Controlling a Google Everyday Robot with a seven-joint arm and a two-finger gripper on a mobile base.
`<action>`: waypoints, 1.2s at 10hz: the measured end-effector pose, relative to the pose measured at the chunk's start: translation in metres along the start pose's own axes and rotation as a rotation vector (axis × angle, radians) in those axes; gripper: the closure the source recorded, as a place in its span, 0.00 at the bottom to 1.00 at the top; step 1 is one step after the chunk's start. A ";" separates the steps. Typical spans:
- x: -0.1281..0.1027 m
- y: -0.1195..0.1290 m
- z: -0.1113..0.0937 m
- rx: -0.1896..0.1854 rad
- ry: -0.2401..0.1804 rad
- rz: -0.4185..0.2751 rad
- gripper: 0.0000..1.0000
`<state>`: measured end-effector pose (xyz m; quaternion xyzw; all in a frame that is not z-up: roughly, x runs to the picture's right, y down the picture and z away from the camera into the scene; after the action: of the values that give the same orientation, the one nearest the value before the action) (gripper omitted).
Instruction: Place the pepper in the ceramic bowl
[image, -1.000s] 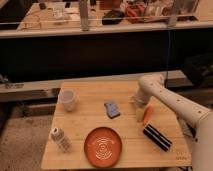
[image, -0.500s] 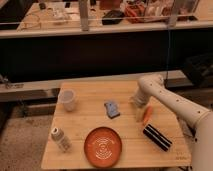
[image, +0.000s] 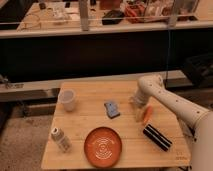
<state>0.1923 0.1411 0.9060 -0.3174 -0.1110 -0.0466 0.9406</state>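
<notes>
The gripper (image: 139, 113) is low over the right side of the desk (image: 89, 121), just left of the pepper (image: 147, 115) — its jaws are wide and hold nothing. The small orange pepper lies on the wood, well apart from the ceramic bowl (image: 114, 150) at the near edge. A black ribbed bar (image: 157, 137) lies near the pepper. A white cup (image: 68, 100) stands far left — a shaker (image: 60, 139) near left.
</notes>
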 end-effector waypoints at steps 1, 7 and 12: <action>-0.001 0.000 0.000 0.000 0.000 -0.003 0.21; -0.004 -0.002 0.002 0.003 -0.001 -0.021 0.21; -0.008 -0.004 0.005 0.006 -0.006 -0.034 0.21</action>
<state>0.1835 0.1412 0.9100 -0.3130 -0.1193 -0.0613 0.9402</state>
